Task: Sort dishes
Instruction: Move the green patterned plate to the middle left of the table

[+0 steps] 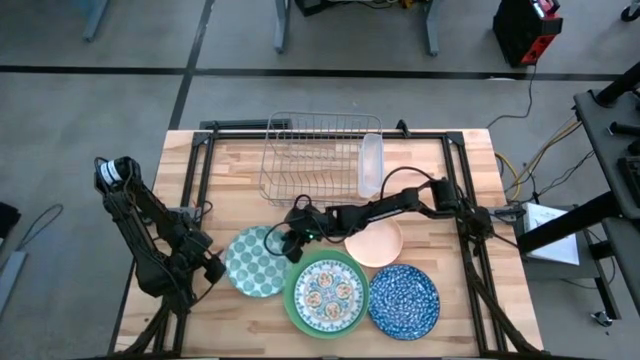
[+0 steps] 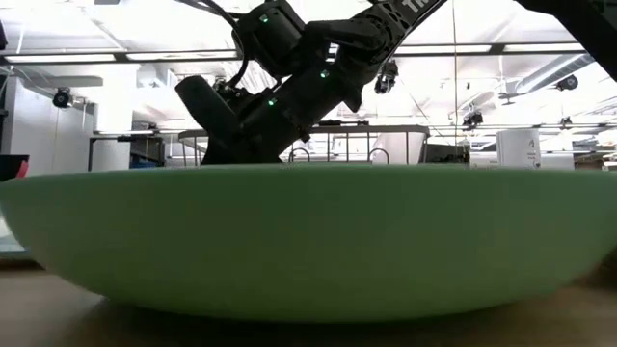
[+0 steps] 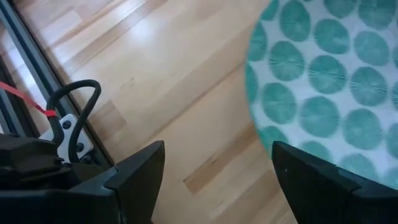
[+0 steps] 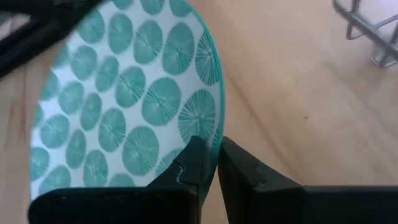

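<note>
Glossy round dotted plate (image 4: 134, 102) — thin rim pinched by right tool (image 4: 214, 163), left tool (image 3: 214, 180) spread

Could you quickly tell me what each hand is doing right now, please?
Left hand: open, empty, beside the green-dotted plate.
Right hand: closed on the rim of the green-dotted plate.
</note>
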